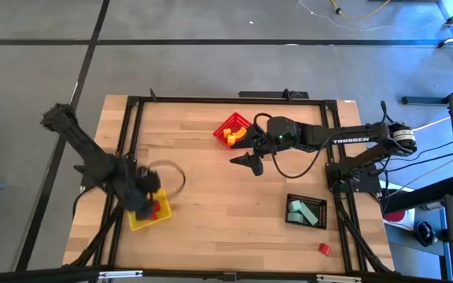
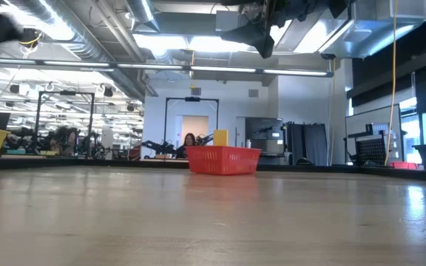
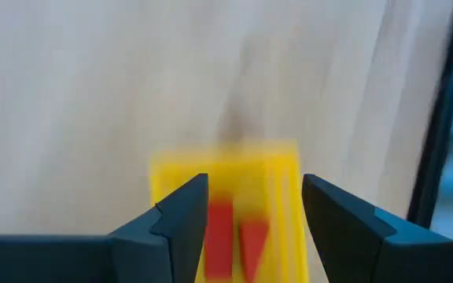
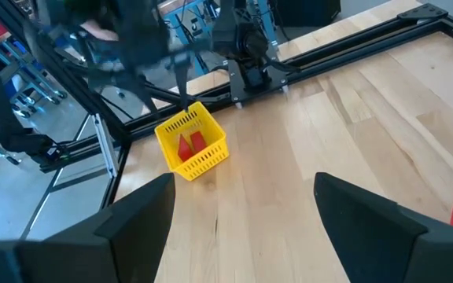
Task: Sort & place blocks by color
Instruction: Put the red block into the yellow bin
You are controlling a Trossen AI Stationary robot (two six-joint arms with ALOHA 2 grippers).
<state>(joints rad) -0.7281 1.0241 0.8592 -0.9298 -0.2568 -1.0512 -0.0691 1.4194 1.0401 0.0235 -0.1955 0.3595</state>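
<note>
Two red blocks [image 3: 234, 240] sit in the yellow bin [image 1: 149, 212] at my table's left front; yellow blocks [image 1: 233, 135] fill the red bin [image 1: 232, 126], mint blocks [image 1: 303, 212] the black bin [image 1: 307, 210]. One stray red block [image 1: 324, 248] lies on the table near the front right corner. Left gripper [image 3: 254, 216] hangs over the yellow bin, jaws apart, nothing between them — looks like a drop step. Right gripper [image 1: 246, 159] hovers mid-table, fingers spread, empty. Next I'd fetch that stray block; it's across from the yellow bin.
</note>
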